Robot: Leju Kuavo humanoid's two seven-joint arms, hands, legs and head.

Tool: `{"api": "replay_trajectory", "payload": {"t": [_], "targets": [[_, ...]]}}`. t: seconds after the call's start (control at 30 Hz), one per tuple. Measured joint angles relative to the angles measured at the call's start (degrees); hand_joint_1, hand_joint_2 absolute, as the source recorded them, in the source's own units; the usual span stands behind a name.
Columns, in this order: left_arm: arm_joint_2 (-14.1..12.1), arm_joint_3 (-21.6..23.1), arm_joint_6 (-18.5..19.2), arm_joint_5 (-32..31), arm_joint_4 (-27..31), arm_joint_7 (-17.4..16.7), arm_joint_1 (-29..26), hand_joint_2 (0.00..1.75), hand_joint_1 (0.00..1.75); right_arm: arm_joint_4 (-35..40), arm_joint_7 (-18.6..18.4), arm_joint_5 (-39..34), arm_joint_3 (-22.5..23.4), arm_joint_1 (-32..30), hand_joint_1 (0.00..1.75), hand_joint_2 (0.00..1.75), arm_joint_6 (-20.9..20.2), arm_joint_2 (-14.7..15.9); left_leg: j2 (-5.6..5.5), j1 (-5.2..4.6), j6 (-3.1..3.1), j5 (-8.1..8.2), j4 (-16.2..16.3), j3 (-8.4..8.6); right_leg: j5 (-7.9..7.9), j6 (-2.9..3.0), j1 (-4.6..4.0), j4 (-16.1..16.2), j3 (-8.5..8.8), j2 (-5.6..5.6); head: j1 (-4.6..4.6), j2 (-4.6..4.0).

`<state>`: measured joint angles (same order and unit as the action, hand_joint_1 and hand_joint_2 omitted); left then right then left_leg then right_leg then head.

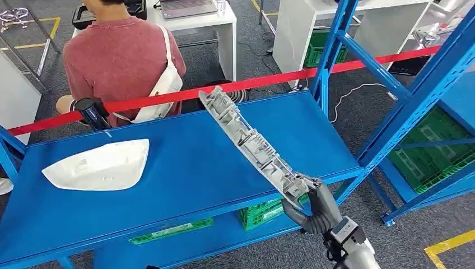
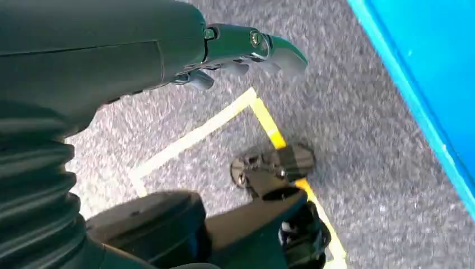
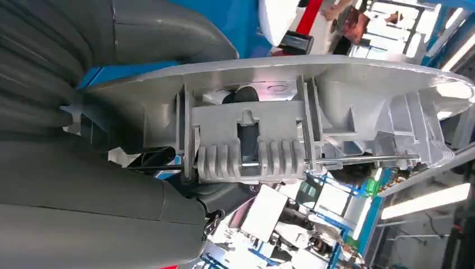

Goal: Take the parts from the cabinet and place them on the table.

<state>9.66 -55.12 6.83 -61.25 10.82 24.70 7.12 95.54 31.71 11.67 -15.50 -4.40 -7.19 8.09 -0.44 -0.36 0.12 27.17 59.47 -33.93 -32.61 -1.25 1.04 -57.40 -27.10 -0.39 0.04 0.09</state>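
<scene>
My right hand (image 1: 315, 210) grips the near end of a long grey ribbed plastic part (image 1: 252, 143), holding it raised and slanting up and away over the blue shelf top (image 1: 185, 168). Close up, the right wrist view shows the part's moulded ribs and clips (image 3: 263, 140) with my right hand (image 3: 101, 185) wrapped around it. A white curved shell part (image 1: 98, 165) lies flat on the left of the blue surface. My left hand (image 2: 224, 50) hangs beside my body above grey carpet, its fingers loosely curled and holding nothing.
A person in a red shirt (image 1: 120, 56) sits with their back to me behind a red barrier tape (image 1: 269, 81). Blue rack uprights (image 1: 403, 112) stand to the right, with green crates (image 1: 437, 151) below. Yellow floor tape (image 2: 269, 123) marks the carpet.
</scene>
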Motion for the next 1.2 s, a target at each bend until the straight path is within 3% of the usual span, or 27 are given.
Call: {"api": "replay_trajectory", "payload": {"t": [0.17,0.37,0.43,0.7,0.93,1.0,1.03,1.07,1.13,1.17,1.2], "targets": [[-0.07,-1.27,3.33,4.10,0.00,0.96,0.04,1.75,0.00,-0.92,0.57,-0.31,-0.02,0.46,1.75,1.75,-0.46,-0.83,-0.03,0.00,0.00,0.00,0.00,-0.01,0.00,0.00,0.00,0.00,-0.01,0.00,0.00,0.00],[-0.22,-2.82,6.30,5.40,0.04,-0.38,0.25,1.75,0.00,-0.99,1.49,-13.25,1.16,-0.53,1.75,1.75,-11.66,-1.97,-0.03,0.00,0.00,0.00,0.00,-0.02,-0.03,0.03,0.00,0.00,-0.03,-0.01,0.00,0.00],[-0.24,-3.10,6.61,5.47,0.07,-0.81,0.26,1.75,0.00,-0.99,1.60,-15.83,1.51,-0.66,1.75,1.75,-13.58,-2.27,-0.01,0.00,0.00,0.01,0.00,-0.02,-0.03,0.04,0.00,0.00,-0.04,-0.01,0.00,0.00],[-0.42,-3.45,8.62,4.90,0.09,-4.66,0.15,1.75,0.00,-1.23,1.44,-17.11,2.89,-0.51,1.75,1.75,-16.17,-3.72,-0.02,-0.25,0.11,0.06,0.02,-0.05,0.05,-0.09,0.25,0.07,-0.07,-0.03,0.00,0.00],[-0.50,-3.45,8.40,3.96,0.09,-5.36,0.20,1.75,0.00,-1.23,0.46,-15.62,2.95,-0.45,1.75,1.75,-16.63,-5.44,-0.03,-0.94,0.86,0.26,0.13,-0.12,0.14,-0.83,0.78,0.35,0.05,-0.02,-0.02,0.00],[-0.48,-3.45,8.09,3.74,0.09,-5.75,0.36,1.75,0.00,-1.25,0.18,-15.21,2.95,-0.01,1.75,1.75,-16.61,-5.86,0.07,-0.30,1.58,-0.34,-0.63,0.02,-0.18,-1.12,0.82,0.22,0.03,0.04,-0.02,0.00],[-0.48,-3.43,8.05,3.46,0.09,-5.79,0.44,1.75,0.00,-1.27,0.05,-15.12,2.95,0.41,1.75,1.75,-16.57,-5.94,0.08,-0.24,1.81,-0.51,-0.87,0.06,-1.44,-1.07,0.78,-1.37,-0.55,0.06,0.13,0.00],[-0.48,-3.41,7.96,3.39,0.09,-5.97,0.55,1.75,0.00,-1.34,-0.04,-15.08,2.95,0.88,1.75,1.75,-16.57,-6.08,0.09,-0.23,1.92,-0.58,-0.93,-0.09,-3.58,-1.00,0.62,-4.77,-2.28,0.08,0.33,0.00],[-0.48,-3.34,7.87,3.24,0.09,-6.19,0.68,1.75,0.00,-1.55,-0.06,-15.01,2.97,1.26,1.75,1.75,-16.59,-6.27,0.07,-0.32,2.02,-0.65,-0.81,-0.35,-7.70,-1.04,0.50,-14.06,-6.86,0.10,0.50,0.00],[-0.48,-3.32,7.79,3.15,0.09,-6.21,0.67,1.75,0.00,-1.71,-0.06,-14.95,2.97,1.26,1.75,1.75,-16.59,-6.38,0.04,-0.37,2.02,-0.65,-0.64,-0.52,-8.27,-0.97,0.39,-17.44,-8.70,0.13,0.57,0.00],[-0.48,-3.32,7.70,3.13,0.09,-6.30,0.66,1.75,0.00,-1.84,-0.06,-14.95,2.97,1.26,1.75,1.75,-16.59,-6.43,-0.01,-0.37,2.01,-0.65,-0.48,-0.60,-7.18,-0.86,0.37,-17.69,-9.08,0.13,0.57,0.00]]}}
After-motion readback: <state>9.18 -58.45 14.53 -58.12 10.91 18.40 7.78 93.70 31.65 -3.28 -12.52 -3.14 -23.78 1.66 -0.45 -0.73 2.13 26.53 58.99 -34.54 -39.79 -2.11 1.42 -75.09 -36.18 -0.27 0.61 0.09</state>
